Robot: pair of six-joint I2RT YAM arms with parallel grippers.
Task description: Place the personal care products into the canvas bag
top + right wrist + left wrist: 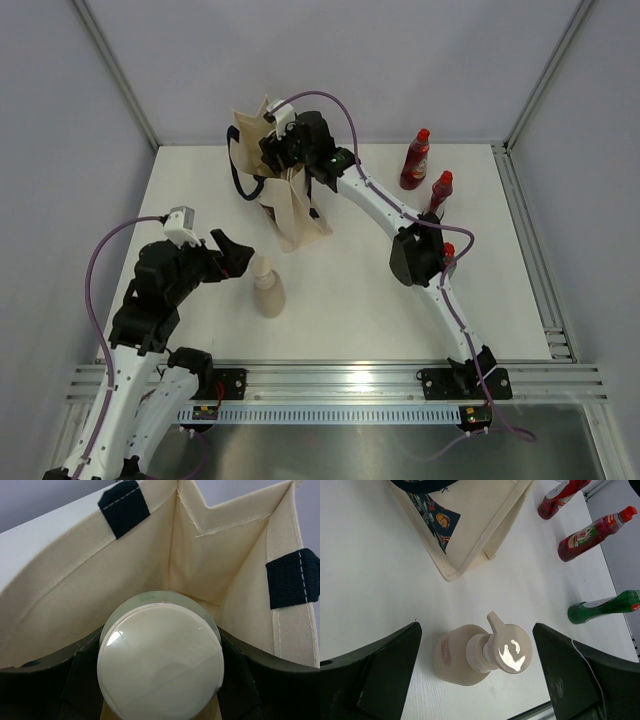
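The fingers (47, 680) of the right gripper (160, 677) pinched a pale sage-green bottle (150, 596) just below its whitish cap (160, 655), holding it upright inside the open mouth of the canvas bag (297, 215), with cream walls and navy strap ends around it. The bag stood toward the far edge of the table (400, 320), left of the middle. The fingers (380, 670) of the left gripper (476, 640) were spread wide on either side of the pinkish-beige pump bottle (452, 657), with a gap on each side. That bottle stood upright between the bag and the near edge. One red sauce bottle (415, 162), a second red sauce bottle (440, 190) and a green bottle (605, 606) stood along the right edge, toward the far right corner
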